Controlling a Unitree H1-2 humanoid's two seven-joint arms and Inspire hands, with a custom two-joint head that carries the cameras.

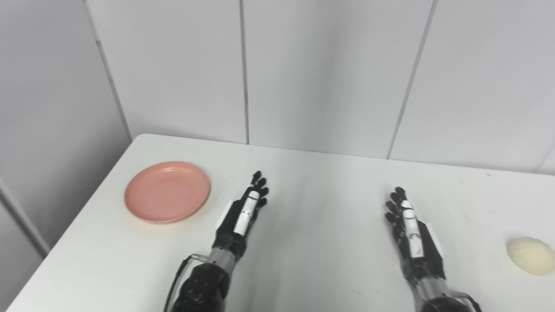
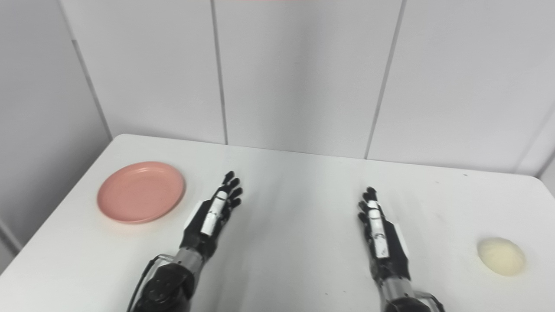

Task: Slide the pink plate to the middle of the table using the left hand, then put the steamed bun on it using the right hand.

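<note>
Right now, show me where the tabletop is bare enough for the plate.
Widest bare patch: between left robot hand and right robot hand, back to the wall. Occupied: pink plate at the left edge, steamed bun far right.

This is looking like a bare lab or test room: a plain white table (image 1: 329,182) with rounded corners is standing against blank grey-white wall panels (image 1: 321,73) whose thin vertical seams are running behind its far edge
</note>
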